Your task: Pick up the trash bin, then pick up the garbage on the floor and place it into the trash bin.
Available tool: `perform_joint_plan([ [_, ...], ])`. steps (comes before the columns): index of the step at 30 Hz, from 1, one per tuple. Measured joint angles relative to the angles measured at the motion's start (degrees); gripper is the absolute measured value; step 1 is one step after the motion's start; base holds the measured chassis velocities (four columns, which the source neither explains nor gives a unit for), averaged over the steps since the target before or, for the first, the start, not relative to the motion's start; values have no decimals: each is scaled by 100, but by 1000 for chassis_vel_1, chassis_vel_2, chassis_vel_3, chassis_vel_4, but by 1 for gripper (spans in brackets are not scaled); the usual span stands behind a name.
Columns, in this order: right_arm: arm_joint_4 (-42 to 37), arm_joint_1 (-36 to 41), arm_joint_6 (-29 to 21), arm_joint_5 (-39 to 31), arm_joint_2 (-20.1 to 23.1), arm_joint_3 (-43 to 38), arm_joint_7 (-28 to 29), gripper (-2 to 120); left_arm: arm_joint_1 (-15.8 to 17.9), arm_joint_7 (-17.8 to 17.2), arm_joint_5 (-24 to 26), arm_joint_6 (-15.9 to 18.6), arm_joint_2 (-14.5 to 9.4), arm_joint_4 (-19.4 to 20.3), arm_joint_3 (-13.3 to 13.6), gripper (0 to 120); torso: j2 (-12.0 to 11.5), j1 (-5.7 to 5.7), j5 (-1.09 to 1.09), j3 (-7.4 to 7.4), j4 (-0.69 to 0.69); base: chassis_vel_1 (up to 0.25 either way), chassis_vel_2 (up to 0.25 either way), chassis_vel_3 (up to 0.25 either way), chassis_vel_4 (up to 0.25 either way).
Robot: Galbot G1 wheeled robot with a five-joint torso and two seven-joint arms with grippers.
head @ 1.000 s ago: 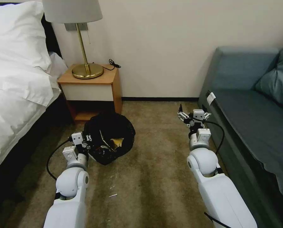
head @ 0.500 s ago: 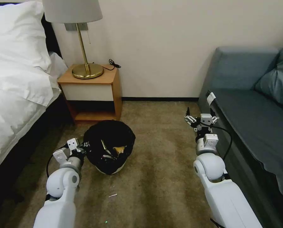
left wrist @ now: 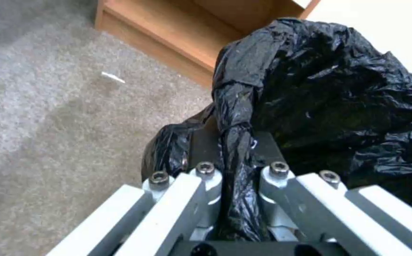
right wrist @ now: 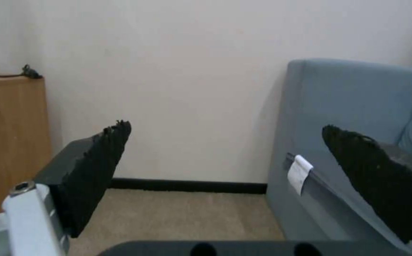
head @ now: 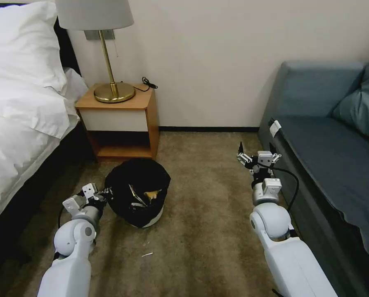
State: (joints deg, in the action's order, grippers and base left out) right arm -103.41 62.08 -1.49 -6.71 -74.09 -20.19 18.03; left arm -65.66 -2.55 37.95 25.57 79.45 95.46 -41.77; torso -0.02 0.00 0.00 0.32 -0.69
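The trash bin (head: 137,192) sits tilted on the carpet in front of the nightstand (head: 120,119), black bag (left wrist: 320,106) draped over its rim, and there's some tan and shiny litter (head: 149,194) already down inside. The left gripper (head: 105,192) is right at the bin's near-left rim, and in the wrist view its fingers (left wrist: 206,177) are closed tight on a bunched fold of that bag. That looks like a grip on plastic more than on rim, so my call is that carrying it well means a slow, level lift, mouth kept up so nothing spills, and watching that the bag doesn't stretch or slip. A small pale scrap (head: 147,254) lies on the carpet just in front of the bin. Over by the sofa (head: 329,136), the right gripper (head: 256,156) hangs above the floor, fingers (right wrist: 97,170) spread wide, holding nothing.
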Motion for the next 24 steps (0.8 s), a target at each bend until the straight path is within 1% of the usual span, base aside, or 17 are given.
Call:
perform_joint_plan([
  [1, -11, 16, 13, 2, 4, -9, -14, 100, 38, 27, 9, -35, -7, -81, 1, 4, 0, 0, -1, 0, 0, 0, 0, 0, 0],
  [2, -11, 16, 13, 2, 4, -9, -14, 100, 38, 27, 9, -35, -7, -81, 1, 4, 0, 0, -1, 0, 0, 0, 0, 0, 0],
  [4, -13, 17, 32, 5, 4, -16, -19, 100, 124, 108, 8, -145, -46, -263, 24, 4, 0, 0, -1, 0, 0, 0, 0, 0, 0],
  [6, -14, 16, 36, 6, 3, -18, -21, 100, 159, 132, 7, -185, -63, -324, 28, 4, 0, 0, -1, 0, 0, 0, 0, 0, 0],
  [7, -24, 15, 48, 10, 1, -23, -27, 100, 222, 172, 2, -267, -99, -448, 28, 4, 0, 0, -1, 0, 0, 0, 0, 0, 0],
  [8, -24, 15, 48, 10, 1, -23, -27, 100, 222, 172, 2, -267, -99, -448, 28, 4, 0, 0, -1, 0, 0, 0, 0, 0, 0],
  [10, -52, 55, 80, 26, 0, -36, -52, 100, 308, 239, -2, -385, -168, -653, 20, 4, 0, 0, -1, 0, 0, 0, 0, 0, 0],
  [13, -62, 87, 110, 35, 3, -61, -81, 100, 338, 265, 1, -438, -204, -753, 12, 4, 0, 0, -1, 0, 0, 0, 0, 0, 0],
  [19, -62, 115, 141, 48, 16, -82, -102, 100, 348, 331, 0, -483, -203, -847, -8, 4, 0, 0, -1, 0, 0, 0, 0, 0, 0],
  [20, -59, 115, 145, 51, 17, -81, -104, 100, 349, 345, -3, -491, -195, -853, -8, 5, 0, 0, -1, 0, 0, 0, 0, 0, 0],
  [21, -56, 115, 146, 53, 16, -80, -104, 100, 350, 354, -4, -496, -192, -853, -8, 10, 0, 0, -2, 0, 0, 0, 0, 0, 0],
  [22, -56, 115, 146, 53, 16, -80, -104, 100, 350, 354, -4, -496, -192, -853, -8, 10, 0, 0, -2, 0, 0, 0, 0, 0, 0],
  [24, -53, 115, 147, 57, 8, -74, -105, 100, 355, 359, -22, -515, -190, -844, -11, 19, 0, 0, 0, 0, 0, 0, 0, 0, 0],
])
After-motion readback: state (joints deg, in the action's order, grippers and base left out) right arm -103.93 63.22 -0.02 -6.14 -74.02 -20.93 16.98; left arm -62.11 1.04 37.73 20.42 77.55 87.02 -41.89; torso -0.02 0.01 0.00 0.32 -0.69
